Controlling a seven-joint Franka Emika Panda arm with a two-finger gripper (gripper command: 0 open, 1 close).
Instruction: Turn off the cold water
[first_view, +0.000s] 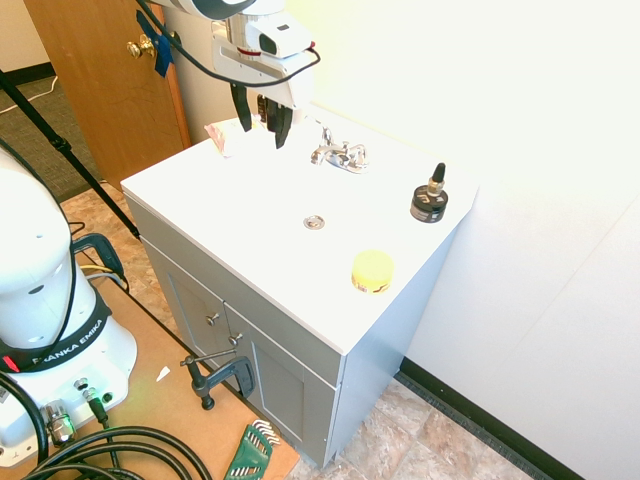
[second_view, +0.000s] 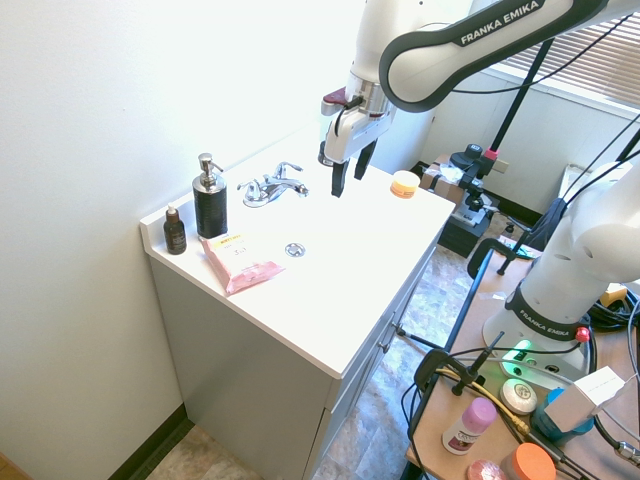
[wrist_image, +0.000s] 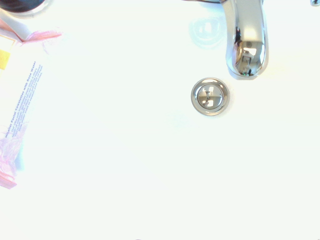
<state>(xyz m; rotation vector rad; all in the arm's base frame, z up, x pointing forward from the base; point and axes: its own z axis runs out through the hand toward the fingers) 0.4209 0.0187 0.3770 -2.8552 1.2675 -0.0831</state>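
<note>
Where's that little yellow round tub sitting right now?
The yellow tub sits on the white vanity top near its front corner, on the side away from the door, apart from the drain. In the second exterior view it lies beyond the gripper.

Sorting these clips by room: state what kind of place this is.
Most likely a bathroom: a white vanity top with a chrome faucet above a sink drain, a soap pump bottle beside it, and cabinet doors underneath.
</note>
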